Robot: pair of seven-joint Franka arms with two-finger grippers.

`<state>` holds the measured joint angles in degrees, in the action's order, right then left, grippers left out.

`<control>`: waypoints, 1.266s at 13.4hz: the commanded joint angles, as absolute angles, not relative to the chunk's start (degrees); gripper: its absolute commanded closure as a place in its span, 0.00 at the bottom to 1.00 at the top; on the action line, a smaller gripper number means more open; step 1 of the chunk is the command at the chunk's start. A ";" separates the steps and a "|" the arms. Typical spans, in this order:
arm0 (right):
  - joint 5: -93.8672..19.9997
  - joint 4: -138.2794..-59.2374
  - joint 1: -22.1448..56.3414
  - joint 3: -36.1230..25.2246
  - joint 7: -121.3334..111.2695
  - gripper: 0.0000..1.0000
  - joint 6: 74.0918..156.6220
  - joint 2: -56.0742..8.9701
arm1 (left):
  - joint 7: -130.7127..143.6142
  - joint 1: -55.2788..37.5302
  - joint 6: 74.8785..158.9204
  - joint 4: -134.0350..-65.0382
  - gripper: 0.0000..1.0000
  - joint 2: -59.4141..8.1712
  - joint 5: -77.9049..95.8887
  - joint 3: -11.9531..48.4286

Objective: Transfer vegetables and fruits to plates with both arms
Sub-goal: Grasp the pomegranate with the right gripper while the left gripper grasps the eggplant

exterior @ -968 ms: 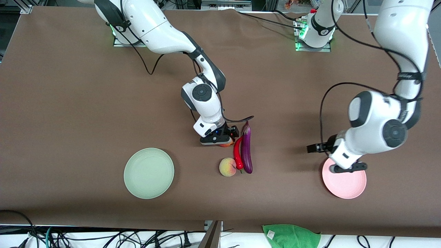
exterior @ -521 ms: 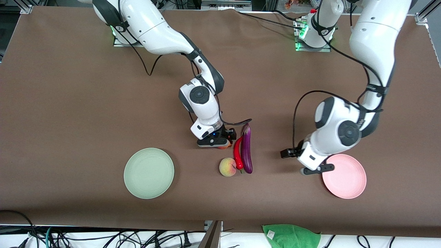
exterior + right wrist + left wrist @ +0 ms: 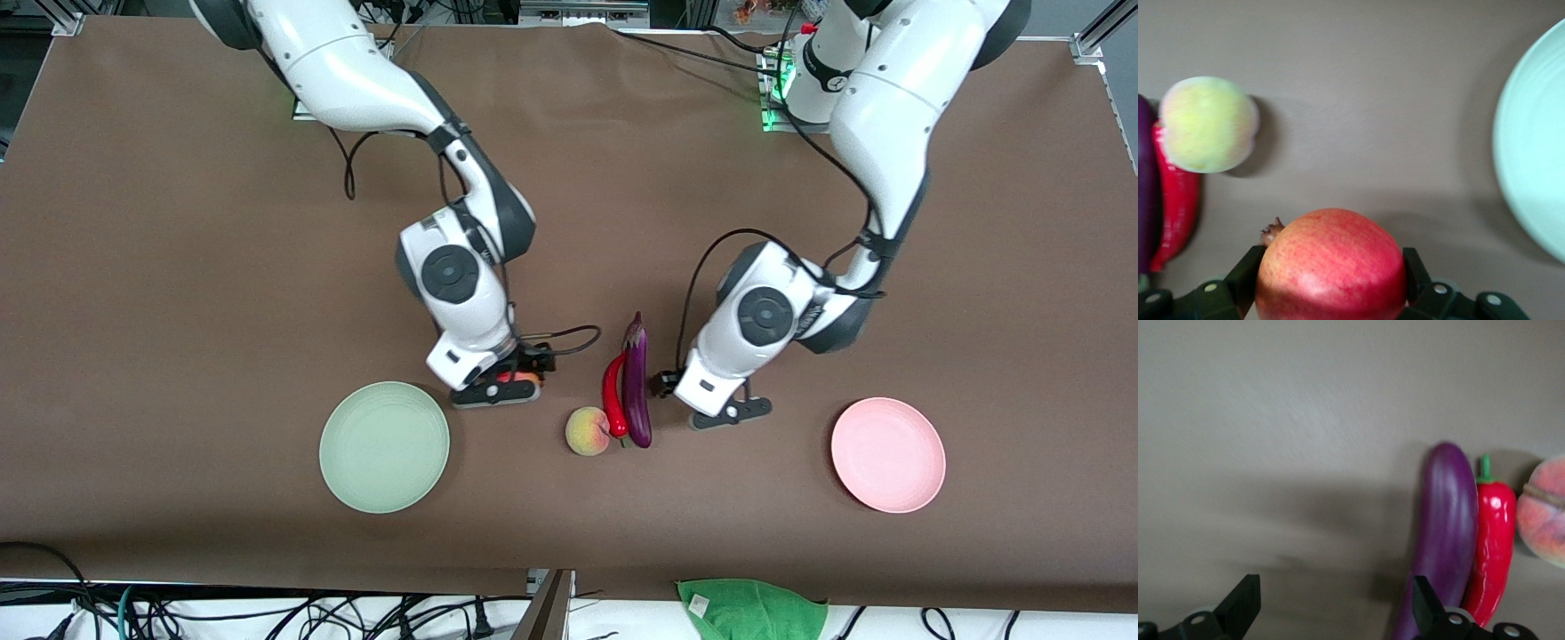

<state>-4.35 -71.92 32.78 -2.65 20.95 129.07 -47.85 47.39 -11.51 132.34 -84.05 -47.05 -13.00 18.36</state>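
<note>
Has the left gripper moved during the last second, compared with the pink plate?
Yes. The left gripper, open, was over the pink plate a second ago. It is now off the plate, toward the right arm's end, beside the eggplant.

The table (image 3: 178,311) is covered with a plain brown cloth. One plate (image 3: 384,447) is pale mint green, the other plate (image 3: 888,455) is pale pink. The eggplant (image 3: 637,391) is glossy dark purple. The chili pepper (image 3: 613,394) is shiny red with a green stem. The peach (image 3: 587,431) is yellow with pink blush. The pomegranate (image 3: 1333,267) is red with yellowish speckles. Both arms are white with dark grey joints, and their grippers are black. A green cloth (image 3: 751,609) lies at the table's edge nearest the front camera.
</note>
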 commanded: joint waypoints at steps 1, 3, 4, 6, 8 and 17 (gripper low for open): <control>-5.54 -72.69 27.70 -1.84 9.01 0.90 126.83 -46.67 | 52.73 -13.01 132.71 -82.70 0.00 -48.60 -17.48 19.68; -5.36 -72.60 23.92 -1.85 0.83 0.90 126.74 -46.67 | 52.82 -13.18 132.71 -82.62 0.00 -48.60 -17.49 20.39; -5.36 -72.68 22.25 -1.93 -2.78 0.87 126.83 -46.76 | 52.82 -13.18 132.80 -82.62 0.00 -48.69 -17.49 20.83; -5.45 -72.69 18.74 -1.93 -12.09 0.83 127.70 -48.16 | 53.00 -13.79 132.80 -82.71 0.00 -49.04 -17.58 21.71; -5.54 -73.21 17.67 -1.93 -14.50 0.82 128.49 -49.04 | 53.17 -14.41 134.72 -82.79 0.00 -49.57 -19.06 21.71; -5.54 -73.30 17.49 -1.67 -14.33 0.01 133.07 -50.45 | 52.56 -13.27 137.64 -82.97 0.75 -51.15 -26.27 21.45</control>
<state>-4.54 -72.91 17.62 -2.17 -13.39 133.27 -51.43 52.40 -13.51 137.39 -83.71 -50.76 -24.30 21.11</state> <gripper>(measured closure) 0.013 0.564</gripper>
